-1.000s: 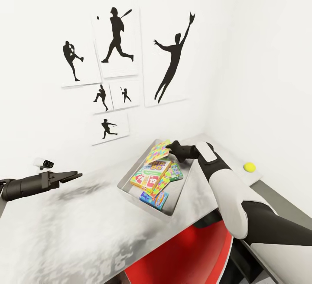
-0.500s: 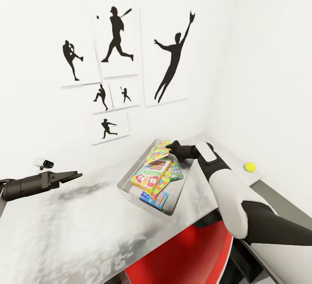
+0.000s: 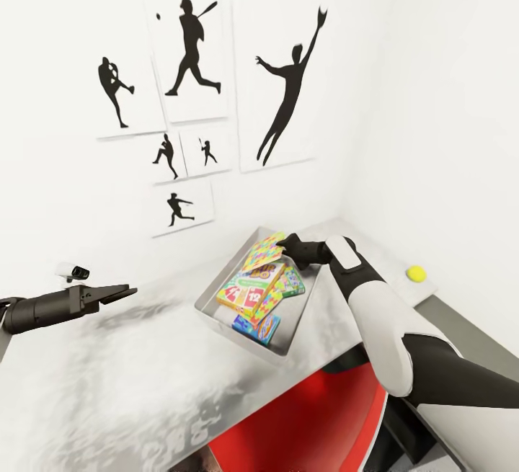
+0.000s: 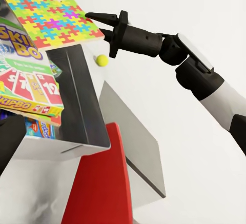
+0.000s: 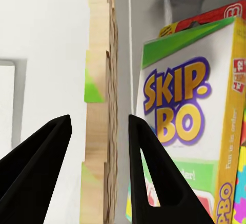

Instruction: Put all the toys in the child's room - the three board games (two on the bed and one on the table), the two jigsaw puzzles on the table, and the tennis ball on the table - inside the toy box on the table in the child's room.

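one puzzle edge between open pincer tips

The metal toy box sat on the pale grey table. Inside it the Skip-Bo game lay on other colourful boxes. A bright jigsaw puzzle leaned tilted over the box's far end, its edge between my spread right fingers. The yellow tennis ball rested beyond the box.

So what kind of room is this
Most likely a child's bedroom or playroom: baseball-player silhouette prints hang on the white wall, a metal toy box on the grey table holds a SKIP-BO game and a jigsaw puzzle, and a tennis ball lies nearby.
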